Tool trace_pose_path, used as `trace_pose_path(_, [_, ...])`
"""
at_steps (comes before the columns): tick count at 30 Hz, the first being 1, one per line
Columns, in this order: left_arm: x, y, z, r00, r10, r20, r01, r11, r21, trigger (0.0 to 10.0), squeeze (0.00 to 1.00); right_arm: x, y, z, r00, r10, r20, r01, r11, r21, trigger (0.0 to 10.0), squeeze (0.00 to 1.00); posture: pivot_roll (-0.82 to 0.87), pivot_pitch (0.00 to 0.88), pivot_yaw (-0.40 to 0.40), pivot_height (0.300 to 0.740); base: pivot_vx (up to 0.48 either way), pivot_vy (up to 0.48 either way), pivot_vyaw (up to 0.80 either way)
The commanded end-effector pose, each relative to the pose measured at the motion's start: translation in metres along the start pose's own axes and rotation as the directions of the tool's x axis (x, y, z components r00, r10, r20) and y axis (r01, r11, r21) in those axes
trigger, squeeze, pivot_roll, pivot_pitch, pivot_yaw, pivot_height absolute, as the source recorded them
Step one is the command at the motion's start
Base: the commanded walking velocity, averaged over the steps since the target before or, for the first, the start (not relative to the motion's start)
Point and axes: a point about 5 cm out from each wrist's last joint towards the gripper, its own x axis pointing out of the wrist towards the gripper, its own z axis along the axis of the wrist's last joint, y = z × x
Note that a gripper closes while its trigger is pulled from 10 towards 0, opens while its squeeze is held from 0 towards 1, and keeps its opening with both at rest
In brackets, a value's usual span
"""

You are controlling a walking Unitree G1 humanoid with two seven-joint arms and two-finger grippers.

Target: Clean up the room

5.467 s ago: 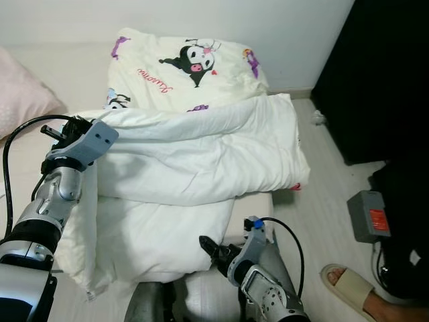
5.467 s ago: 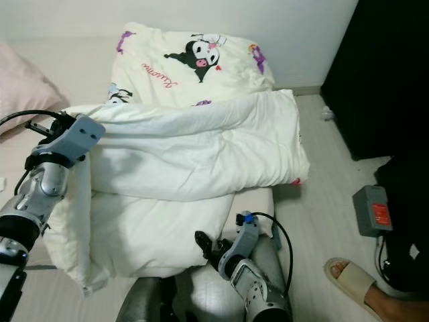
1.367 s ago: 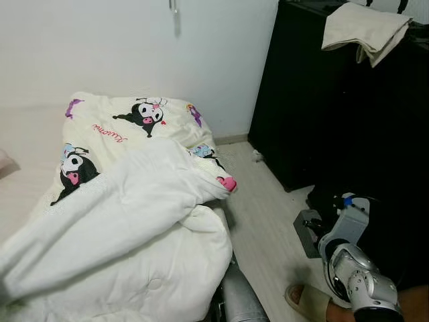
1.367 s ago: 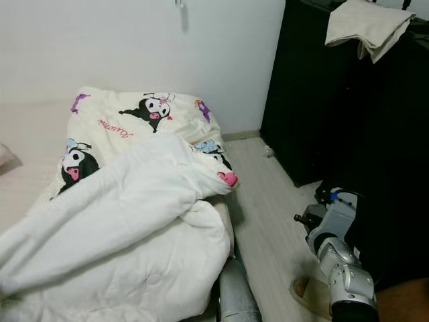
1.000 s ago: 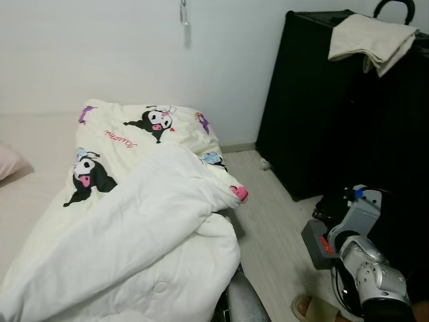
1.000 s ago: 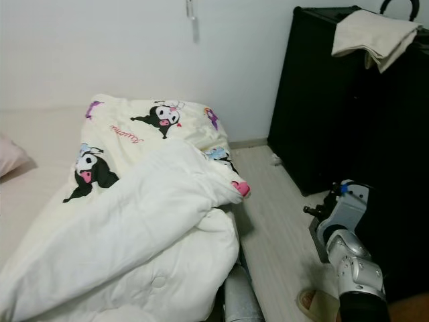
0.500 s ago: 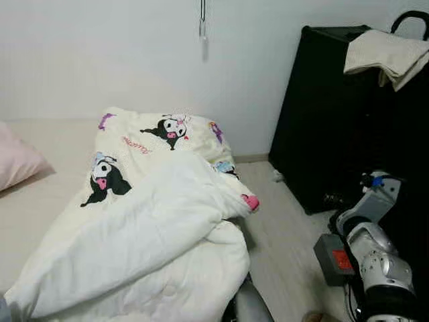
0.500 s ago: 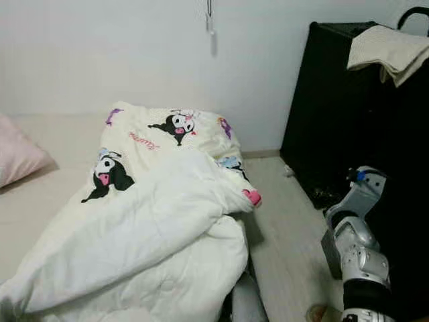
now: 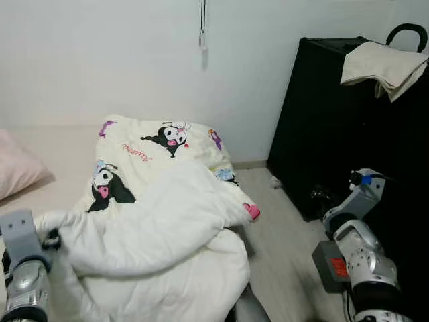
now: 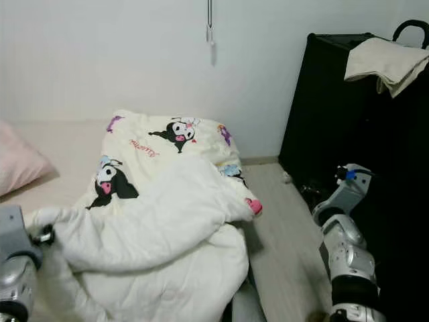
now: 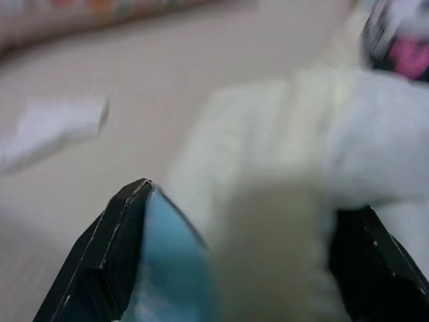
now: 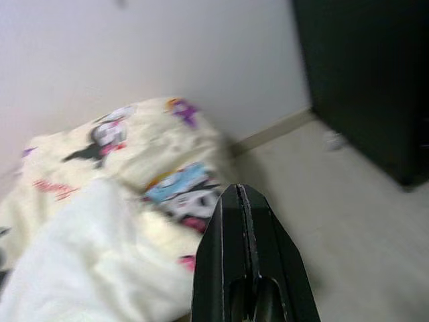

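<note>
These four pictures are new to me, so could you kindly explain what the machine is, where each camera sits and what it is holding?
It is a humanoid robot with two silver arms. Two pictures come from cameras in its head, looking down at a bed. The other two come from wrist cameras looking along each gripper's black fingers.

On the mattress lie a white duvet, a cartoon-print blanket and a pink pillow.

The left gripper is open at the edge of the duvet. The right gripper is shut and empty, raised beside a black cabinet with a beige cloth on top.
</note>
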Motion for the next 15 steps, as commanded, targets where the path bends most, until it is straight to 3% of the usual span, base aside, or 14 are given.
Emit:
trace_pose_path(1, [-0.010, 0.001, -0.028, 0.994, 0.006, -0.110, -0.002, 1.000, 0.029, 10.0, 0.00, 0.000, 0.008, -0.007, 0.999, 0.051, -0.011, -0.051, 0.999, 0.004, 10.0, 0.00, -0.18, 0.000, -0.035, 0.641, 0.000, 0.000, 0.00])
trace_pose_path(4, [-0.018, 0.011, -0.046, 0.984, 0.038, -0.175, -0.028, 0.998, 0.062, 10.0, 0.00, 0.000, 0.010, -0.010, 0.997, 0.069, -0.021, -0.069, 0.998, 0.004, 10.0, 0.00, -0.18, 0.000, -0.035, 0.651, 0.000, 0.000, 0.00])
trace_pose_path(6, [-0.027, 0.024, -0.064, 0.967, 0.091, -0.238, -0.066, 0.991, 0.112, 10.0, 0.00, 0.000, 0.010, -0.012, 0.997, 0.077, -0.028, -0.077, 0.997, 0.000, 10.0, 0.00, -0.18, 0.000, -0.037, 0.660, 0.000, 0.000, 0.00])
trace_pose_path(8, [-0.039, 0.044, -0.082, 0.937, 0.185, -0.296, -0.121, 0.968, 0.220, 10.0, 0.00, 0.002, 0.009, -0.012, 0.996, 0.081, -0.031, -0.081, 0.997, -0.004, 10.0, 0.00, -0.17, 0.000, -0.036, 0.669, 0.000, 0.000, 0.00])
trace_pose_path(9, [-0.039, 0.044, -0.082, 0.937, 0.185, -0.296, -0.121, 0.968, 0.220, 10.0, 0.00, 0.002, 0.009, -0.012, 0.996, 0.081, -0.031, -0.081, 0.997, -0.004, 10.0, 0.00, -0.17, 0.000, -0.036, 0.669, 0.000, 0.000, 0.00])
trace_pose_path(11, [-0.050, 0.068, -0.094, 0.895, 0.296, -0.334, -0.183, 0.926, 0.330, 10.0, 0.00, 0.002, 0.008, -0.011, 0.996, 0.085, -0.028, -0.085, 0.996, -0.006, 10.0, 0.00, -0.17, 0.000, -0.035, 0.679, 0.000, 0.000, 0.00])
trace_pose_path(13, [-0.050, 0.068, -0.094, 0.895, 0.296, -0.334, -0.183, 0.926, 0.330, 10.0, 0.00, 0.002, 0.008, -0.011, 0.996, 0.085, -0.028, -0.085, 0.996, -0.006, 10.0, 0.00, -0.17, 0.000, -0.035, 0.679, 0.000, 0.000, 0.00])
trace_pose_path(15, [-0.059, 0.091, -0.102, 0.848, 0.401, -0.348, -0.242, 0.875, 0.419, 10.0, 0.00, 0.002, 0.007, -0.009, 0.996, 0.086, -0.023, -0.086, 0.996, -0.006, 10.0, 0.00, -0.17, 0.000, -0.032, 0.688, 0.000, 0.000, 0.00])
